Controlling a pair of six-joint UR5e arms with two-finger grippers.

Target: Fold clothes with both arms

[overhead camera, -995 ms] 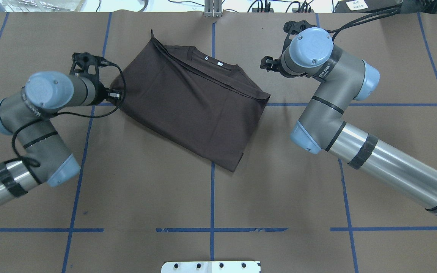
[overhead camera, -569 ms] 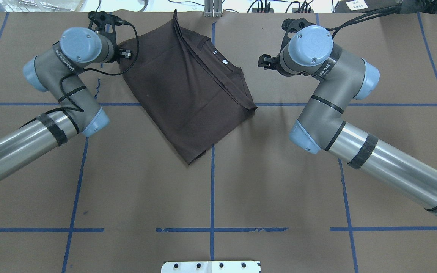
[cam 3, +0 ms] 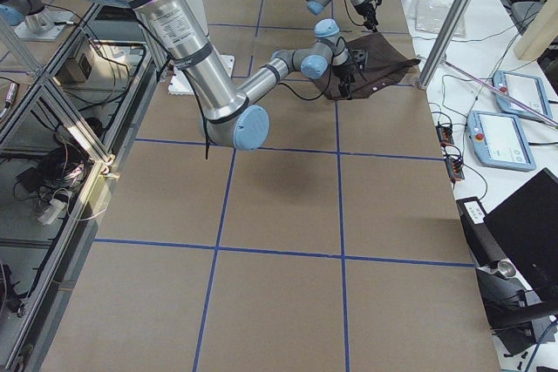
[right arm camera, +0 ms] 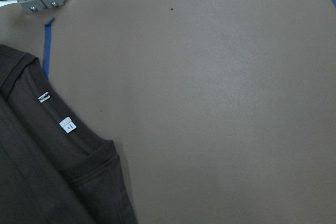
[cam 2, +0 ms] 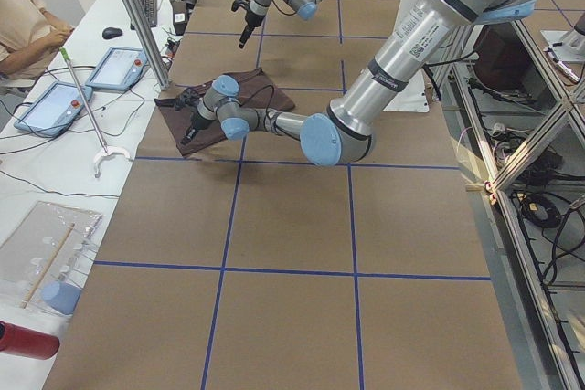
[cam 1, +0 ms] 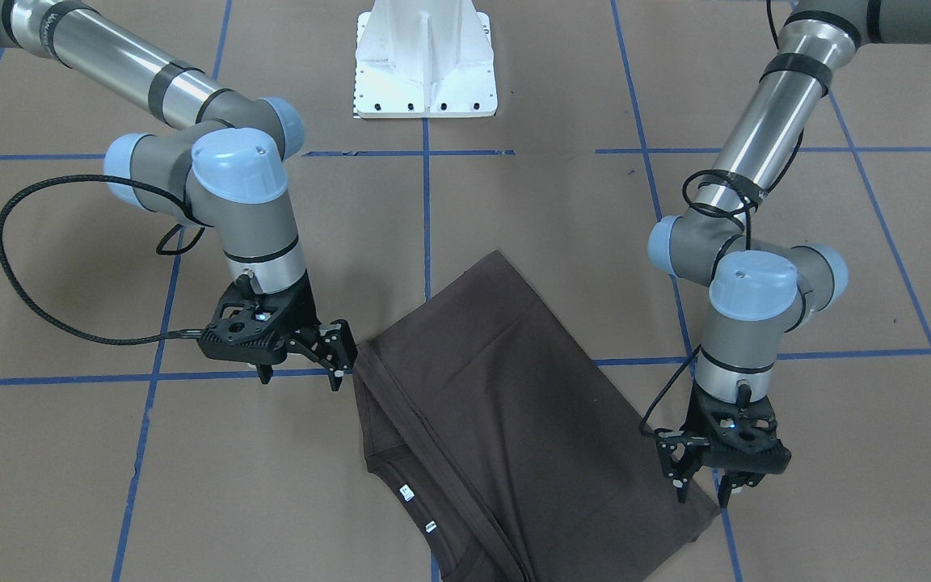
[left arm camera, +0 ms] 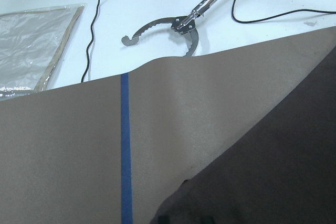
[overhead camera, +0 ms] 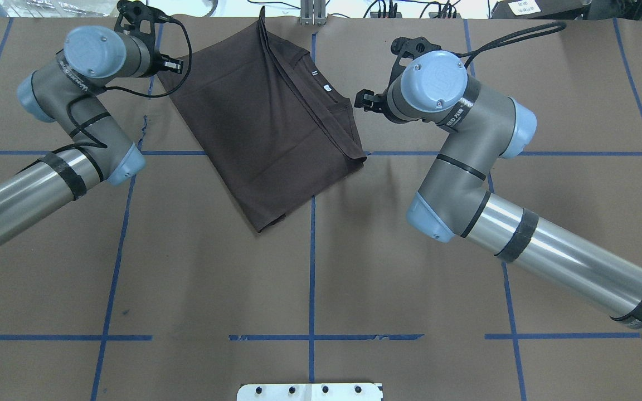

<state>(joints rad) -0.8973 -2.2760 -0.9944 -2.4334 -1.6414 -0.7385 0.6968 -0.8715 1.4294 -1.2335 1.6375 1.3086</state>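
The dark grey-brown T-shirt [overhead camera: 265,128] lies folded and skewed at the table's far middle, with its collar and white labels [overhead camera: 326,88] facing up; it also shows in the front view [cam 1: 498,404]. My left gripper [overhead camera: 171,64] is at the shirt's far-left corner and is partly open; the left wrist view shows that corner [left arm camera: 283,182]. My right gripper [overhead camera: 361,101] is open and empty, just beside the shirt's collar-side edge [cam 1: 340,360]. The right wrist view shows the collar and labels [right arm camera: 67,125].
The brown paper table cover carries a blue tape grid [overhead camera: 312,278]. The white pedestal base [cam 1: 425,73] stands at the near edge. An aluminium post [overhead camera: 312,11] stands at the far edge. Beyond it lie a grabber tool [left arm camera: 184,22], tablets [cam 2: 119,66] and an operator [cam 2: 27,29].
My left gripper has swung toward the far edge, dragging the shirt's corner so that the shirt turned and shifted left. My right gripper has moved left, closer to the shirt's edge.
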